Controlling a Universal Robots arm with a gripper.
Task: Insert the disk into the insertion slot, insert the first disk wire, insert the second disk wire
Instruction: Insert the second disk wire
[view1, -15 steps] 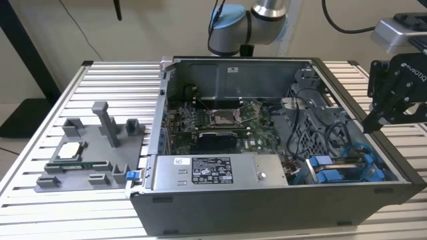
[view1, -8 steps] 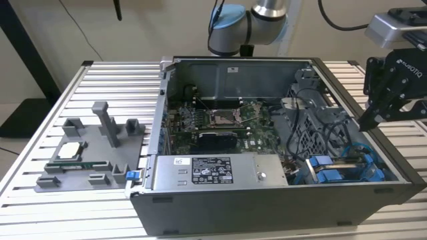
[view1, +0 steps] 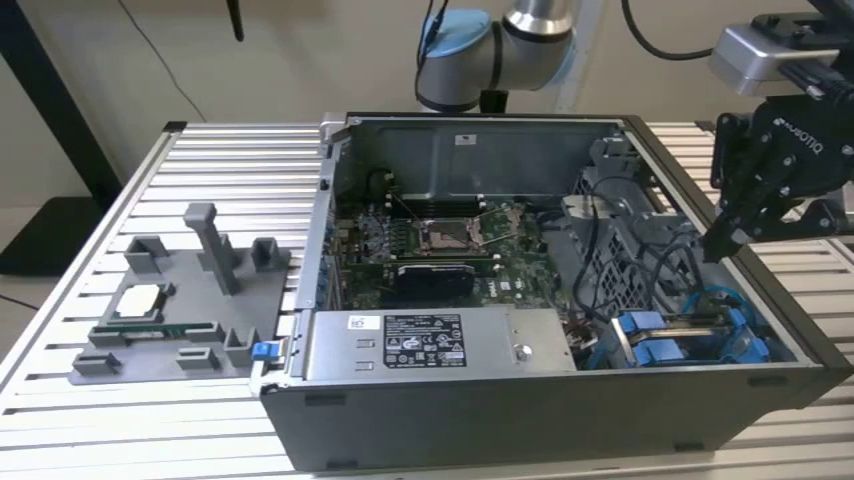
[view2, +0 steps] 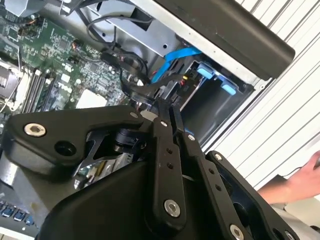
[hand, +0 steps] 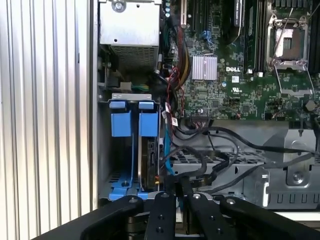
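Observation:
The insertion slot (view1: 674, 340), a grey metal bay with blue rails and tabs (hand: 130, 120), sits in the open computer case's near corner on the exterior view's right. A dark flat edge, apparently the disk (hand: 150, 162), stands inside it beside a blue cable (hand: 162, 160). My gripper (view1: 721, 245) hangs over the case just behind the bay. Its black fingers (view2: 162, 130) are pressed together, and a black disk wire (view2: 142, 92) runs to their tips. In the first wrist view the gripper (hand: 179, 186) is just short of the bay, with black wire (hand: 200, 170) looping over it.
The motherboard (view1: 441, 240) and a power supply (view1: 427, 345) fill the case. Bundled black cables (view1: 627, 250) lie beside the bay. A grey fixture tray (view1: 187, 300) holding a square chip (view1: 140, 298) sits on the exterior view's left. A person's hand (view2: 300, 185) is outside the case.

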